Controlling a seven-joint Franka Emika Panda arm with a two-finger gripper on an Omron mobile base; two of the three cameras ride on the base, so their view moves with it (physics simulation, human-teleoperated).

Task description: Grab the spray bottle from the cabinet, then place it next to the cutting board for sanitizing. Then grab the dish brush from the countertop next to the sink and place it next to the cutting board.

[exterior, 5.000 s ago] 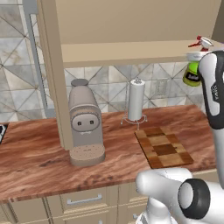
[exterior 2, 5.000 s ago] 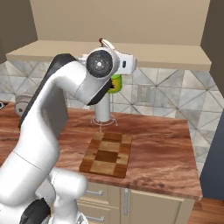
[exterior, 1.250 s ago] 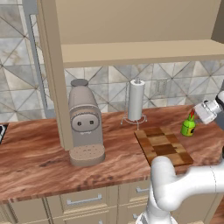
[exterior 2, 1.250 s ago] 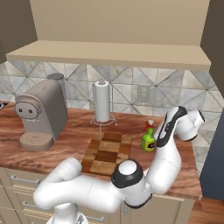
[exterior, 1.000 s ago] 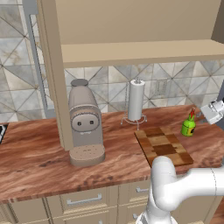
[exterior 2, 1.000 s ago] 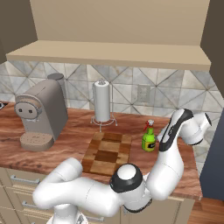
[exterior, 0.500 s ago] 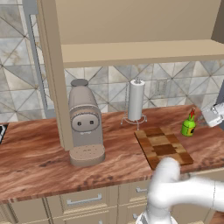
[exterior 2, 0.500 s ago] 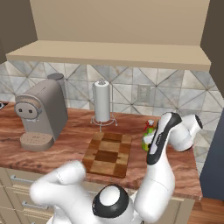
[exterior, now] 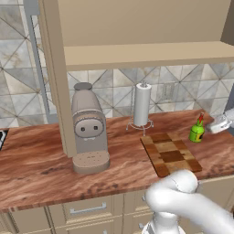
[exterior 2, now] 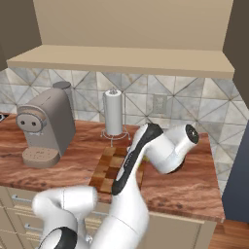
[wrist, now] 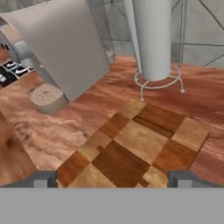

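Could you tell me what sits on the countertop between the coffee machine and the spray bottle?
In the left base view, the paper-towel roll and the cutting board lie between the coffee machine and the spray bottle.

spray bottle (exterior: 197, 132) stands on countertop (exterior: 36, 160) just right of cutting board (exterior: 171, 153).

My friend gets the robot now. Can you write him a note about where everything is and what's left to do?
Tool: open and empty, its two tips wide apart, to the right of the cutting board.
Spray bottle: upright on the countertop, just right of the cutting board, apart from it. That half looks done.
Cabinet: door open, visible shelf bare.
Near the board: paper-towel roll behind it, coffee machine to its left.
Left: get the dish brush from beside the sink and set it next to the board. Brush and sink are outside these pictures, so the base probably has to drive.
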